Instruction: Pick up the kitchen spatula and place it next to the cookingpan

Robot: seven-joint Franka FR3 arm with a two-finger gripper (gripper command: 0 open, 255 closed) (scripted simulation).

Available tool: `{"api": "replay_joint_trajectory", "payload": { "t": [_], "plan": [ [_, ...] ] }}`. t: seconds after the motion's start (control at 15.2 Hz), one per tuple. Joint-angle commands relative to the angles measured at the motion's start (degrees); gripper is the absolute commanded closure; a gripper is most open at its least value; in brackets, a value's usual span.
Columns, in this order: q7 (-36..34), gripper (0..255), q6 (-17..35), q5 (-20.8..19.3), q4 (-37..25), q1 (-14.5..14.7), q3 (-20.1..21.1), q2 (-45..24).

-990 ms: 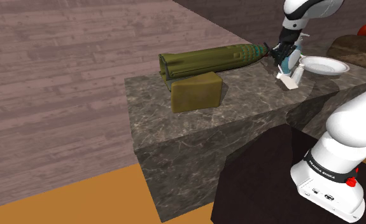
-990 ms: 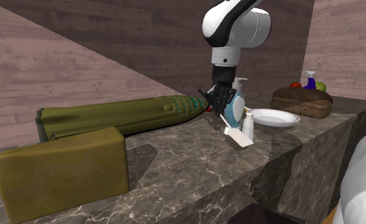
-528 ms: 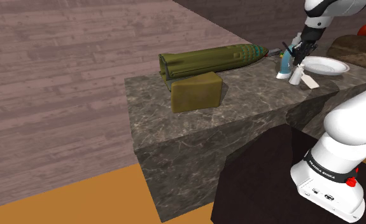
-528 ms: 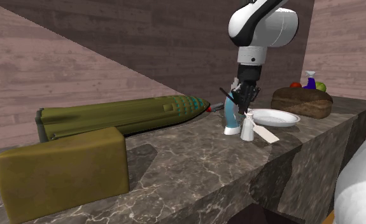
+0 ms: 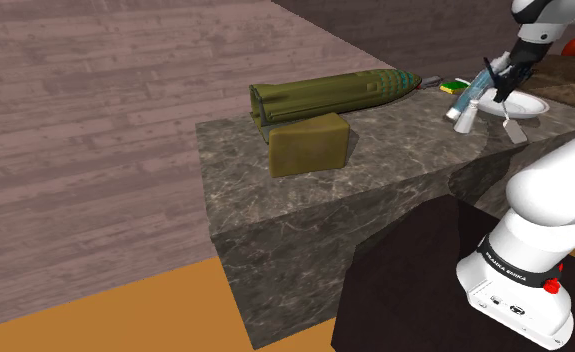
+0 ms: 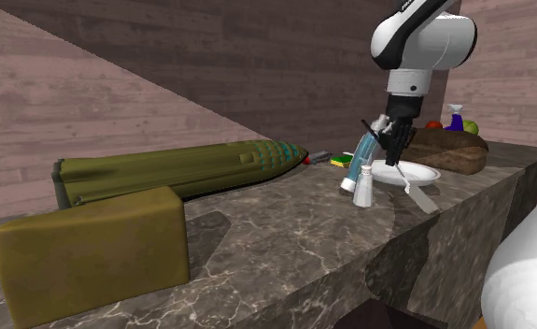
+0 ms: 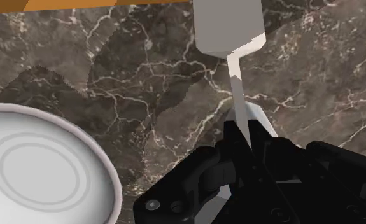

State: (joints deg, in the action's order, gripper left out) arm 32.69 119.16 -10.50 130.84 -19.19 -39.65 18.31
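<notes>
Two black jaws of the gripper (image 7: 242,137) were clenched on the thin handle of the spatula (image 7: 237,83). It hung tilted above the table (image 7: 111,76), right of centre in the second exterior view, with its flat pale-grey blade lowest, just beside the shallow, round white plate (image 6: 416,174). To finish well, I judged, the arm should sink gently until the squared blade met the glossy, white-veined dark stone, clear of the plate's smooth rim, the small white shaker (image 6: 361,190) and the table's edge, and only then let go.
</notes>
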Motion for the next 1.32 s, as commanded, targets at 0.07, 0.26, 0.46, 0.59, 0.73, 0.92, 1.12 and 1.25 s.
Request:
{"api": "replay_joint_trajectory", "payload": {
  "t": [0.07, 0.26, 0.46, 0.59, 0.73, 0.92, 1.12, 1.25],
  "plan": [
    [6.9, 255, -0.2, 1.9, -3.8, -0.5, -4.9, -3.7],
    [7.4, 255, 2.3, 2.4, -2.3, -0.4, -5.6, -4.7],
    [8.1, 255, 4.7, 3.1, -0.8, -0.1, -6.2, -5.9],
    [8.6, 255, 6.3, 3.6, 0.2, 0.0, -6.7, -6.8],
    [9.2, 255, 8.0, 4.3, 1.0, 0.2, -7.2, -7.8],
    [10.2, 255, 10.4, 5.6, 2.3, 0.6, -7.9, -9.4],
    [11.5, 255, 12.9, 7.1, 3.4, 1.0, -8.6, -11.2],
    [12.5, 255, 14.5, 8.4, 4.1, 1.2, -9.0, -12.6]
  ]
}}
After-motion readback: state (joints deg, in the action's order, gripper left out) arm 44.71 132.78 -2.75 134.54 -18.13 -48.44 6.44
